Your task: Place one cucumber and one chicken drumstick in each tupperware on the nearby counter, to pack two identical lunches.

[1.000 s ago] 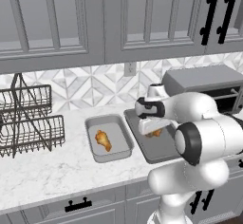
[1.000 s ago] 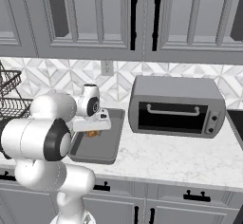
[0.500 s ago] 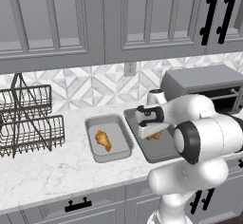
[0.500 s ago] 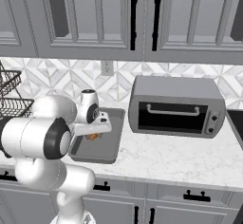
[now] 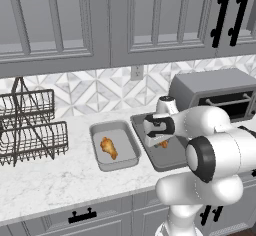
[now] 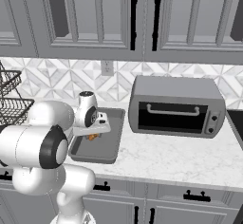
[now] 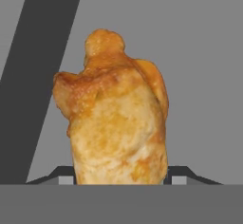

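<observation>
End effector clenched on a chicken drumstick over the darker tupperware, while another drumstick lies in the lighter tupperware alongside.

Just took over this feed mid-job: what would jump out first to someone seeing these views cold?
The gripper, low over the larger dark tupperware, is shut on a chicken drumstick. A second drumstick lies in the smaller, lighter tupperware to its left on the marble counter, between a wire rack and a toaster oven.
</observation>
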Available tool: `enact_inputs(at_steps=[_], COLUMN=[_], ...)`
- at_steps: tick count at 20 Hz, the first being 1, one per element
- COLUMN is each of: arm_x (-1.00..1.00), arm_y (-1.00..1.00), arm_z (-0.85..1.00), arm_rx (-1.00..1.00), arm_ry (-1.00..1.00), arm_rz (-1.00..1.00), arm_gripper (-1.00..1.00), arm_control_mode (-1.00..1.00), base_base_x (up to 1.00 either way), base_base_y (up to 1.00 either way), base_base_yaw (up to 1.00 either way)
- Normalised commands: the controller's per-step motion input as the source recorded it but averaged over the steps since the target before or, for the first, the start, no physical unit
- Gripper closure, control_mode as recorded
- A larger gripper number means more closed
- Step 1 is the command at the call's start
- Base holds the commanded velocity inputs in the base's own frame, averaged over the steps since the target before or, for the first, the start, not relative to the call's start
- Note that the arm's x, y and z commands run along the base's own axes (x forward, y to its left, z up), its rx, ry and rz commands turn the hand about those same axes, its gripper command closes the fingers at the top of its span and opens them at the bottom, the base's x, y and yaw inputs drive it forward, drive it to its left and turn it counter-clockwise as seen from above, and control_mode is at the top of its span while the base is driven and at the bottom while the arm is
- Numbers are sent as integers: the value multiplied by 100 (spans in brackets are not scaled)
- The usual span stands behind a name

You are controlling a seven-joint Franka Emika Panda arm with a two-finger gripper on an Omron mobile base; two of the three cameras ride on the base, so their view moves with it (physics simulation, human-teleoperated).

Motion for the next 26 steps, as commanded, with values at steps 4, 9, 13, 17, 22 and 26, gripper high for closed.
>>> enact_inputs(at_steps=[4,9,13,17,22,26], arm_x=[0,0,0,-27,-92,-100], arm_y=[0,0,0,-3,-43,-58], arm_z=[0,1,56,100,70,2], arm_rx=[0,0,0,3,9,3], arm_ry=[0,1,0,3,21,29], arm_rz=[0,0,0,-1,-6,-7], arm_gripper=[-100,-100,-100,-100,-100,-100], arm_control_mode=[-100,-100,-100,-100,-100,-100], base_base_x=[0,0,0,0,0,0], base_base_y=[0,0,0,0,0,0], base_base_yaw=[0,0,0,0,0,0])
